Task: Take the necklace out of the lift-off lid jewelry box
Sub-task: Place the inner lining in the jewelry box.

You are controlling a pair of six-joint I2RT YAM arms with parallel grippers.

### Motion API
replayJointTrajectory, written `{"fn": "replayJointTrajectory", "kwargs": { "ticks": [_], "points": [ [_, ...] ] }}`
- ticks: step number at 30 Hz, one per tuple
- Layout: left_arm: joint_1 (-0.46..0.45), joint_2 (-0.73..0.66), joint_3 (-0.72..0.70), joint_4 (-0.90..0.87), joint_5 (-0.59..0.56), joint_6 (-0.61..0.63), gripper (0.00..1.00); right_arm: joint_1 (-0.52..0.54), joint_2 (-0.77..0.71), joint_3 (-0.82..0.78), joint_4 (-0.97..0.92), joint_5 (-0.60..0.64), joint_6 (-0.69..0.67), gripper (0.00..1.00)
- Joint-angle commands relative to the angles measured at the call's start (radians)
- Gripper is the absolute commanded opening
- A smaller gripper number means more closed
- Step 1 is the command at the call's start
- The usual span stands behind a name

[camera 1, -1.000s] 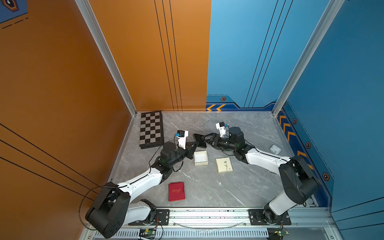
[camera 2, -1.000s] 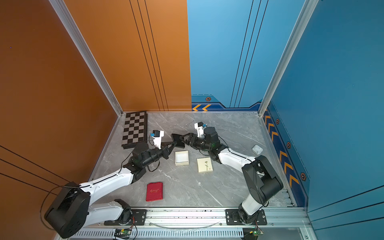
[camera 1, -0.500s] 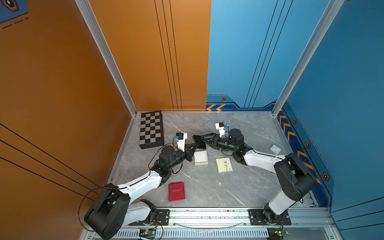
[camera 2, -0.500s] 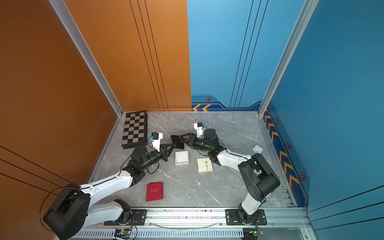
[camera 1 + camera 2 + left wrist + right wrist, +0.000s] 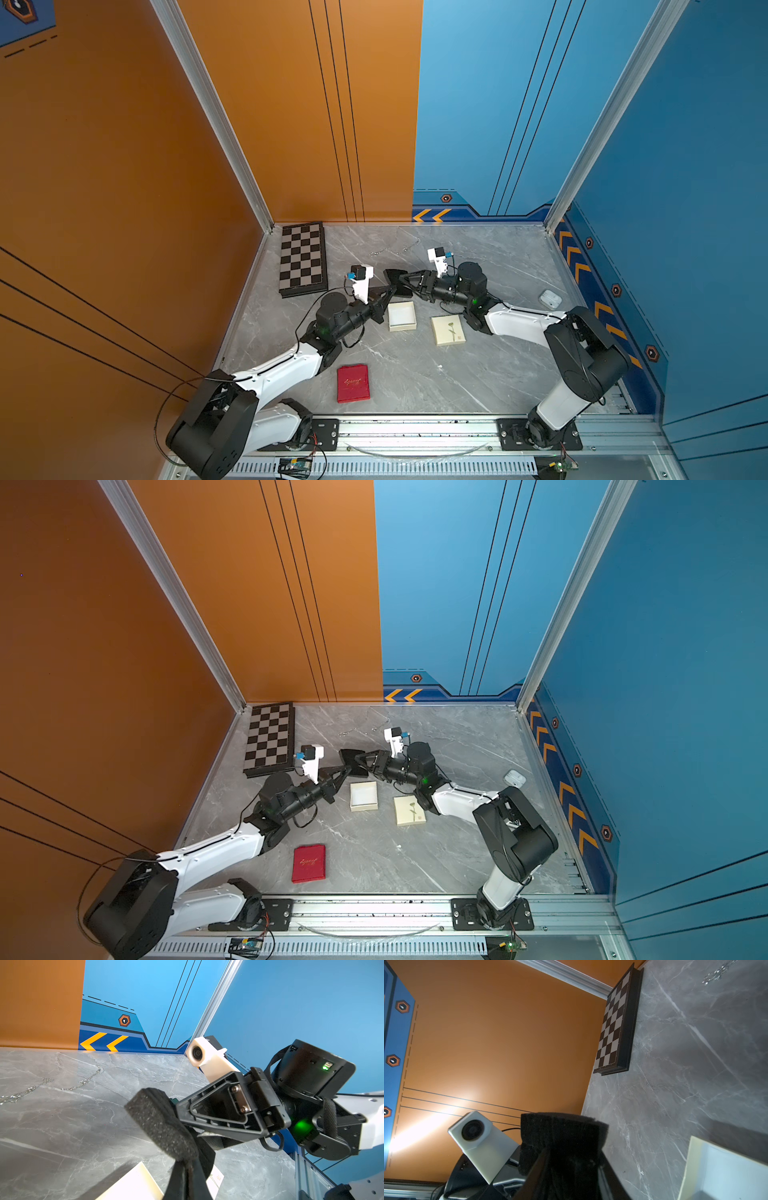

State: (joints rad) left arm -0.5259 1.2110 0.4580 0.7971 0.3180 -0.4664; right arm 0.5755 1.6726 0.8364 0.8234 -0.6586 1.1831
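The cream jewelry box (image 5: 402,316) stands open on the marble table, its inside white and bare, and its lid (image 5: 448,329) lies to its right. The silver necklace (image 5: 390,250) lies stretched out on the table behind both arms, also in the left wrist view (image 5: 41,1084). Just behind the box, a black foam pad (image 5: 397,277) hangs in the air between the two grippers. My left gripper (image 5: 390,291) is shut on its near corner (image 5: 187,1180). My right gripper (image 5: 405,279) is closing on the pad's other side (image 5: 571,1167).
A folded chessboard (image 5: 302,259) lies at the back left against the orange wall. A red booklet (image 5: 353,382) lies near the front rail. A white earbud case (image 5: 550,298) sits near the right wall.
The right gripper has moved left onto the foam pad and is closing on it. The left arm shifted slightly and kept its hold on the pad.
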Motion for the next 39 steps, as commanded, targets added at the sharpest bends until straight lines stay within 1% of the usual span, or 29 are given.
{"fn": "replayJointTrajectory", "kwargs": {
  "ticks": [1,5,6,7,8,9,11,13,17,22,25,30,39],
  "points": [
    [-0.007,0.022,-0.009,0.014,0.000,0.019,0.00,0.006,0.009,-0.019,0.073,-0.022,0.027,0.18],
    [0.000,0.035,-0.005,0.016,-0.008,0.004,0.00,0.005,-0.011,-0.029,0.034,0.001,0.002,0.07],
    [0.004,0.039,-0.004,0.016,-0.009,-0.006,0.02,0.006,-0.016,-0.029,0.022,0.006,-0.004,0.05],
    [0.009,0.040,-0.004,0.015,-0.006,-0.013,0.10,0.007,-0.022,-0.030,0.004,0.014,-0.014,0.04],
    [0.015,0.040,-0.006,0.016,-0.003,-0.021,0.25,0.009,-0.030,-0.030,-0.021,0.027,-0.027,0.04],
    [0.019,0.038,-0.009,0.015,-0.001,-0.025,0.34,0.008,-0.038,-0.032,-0.049,0.041,-0.040,0.04],
    [0.043,0.019,-0.028,0.014,0.007,-0.026,0.42,0.015,-0.060,-0.034,-0.136,0.079,-0.088,0.03],
    [0.075,-0.010,-0.057,0.013,-0.017,-0.038,0.46,0.022,-0.079,-0.036,-0.212,0.112,-0.127,0.03],
    [0.128,-0.075,-0.077,-0.045,-0.013,-0.039,0.47,0.039,-0.097,-0.031,-0.327,0.171,-0.191,0.03],
    [0.132,-0.108,-0.029,-0.188,-0.035,-0.008,0.45,0.064,-0.077,-0.015,-0.424,0.242,-0.239,0.02],
    [0.130,-0.093,0.030,-0.319,-0.052,0.011,0.42,0.075,-0.051,0.003,-0.478,0.284,-0.269,0.02],
    [0.115,-0.062,0.100,-0.482,-0.092,0.032,0.39,0.085,-0.006,0.022,-0.484,0.308,-0.280,0.01],
    [0.048,0.069,0.174,-0.590,-0.100,0.040,0.36,0.086,0.049,0.058,-0.519,0.326,-0.305,0.01]
  ]
}}
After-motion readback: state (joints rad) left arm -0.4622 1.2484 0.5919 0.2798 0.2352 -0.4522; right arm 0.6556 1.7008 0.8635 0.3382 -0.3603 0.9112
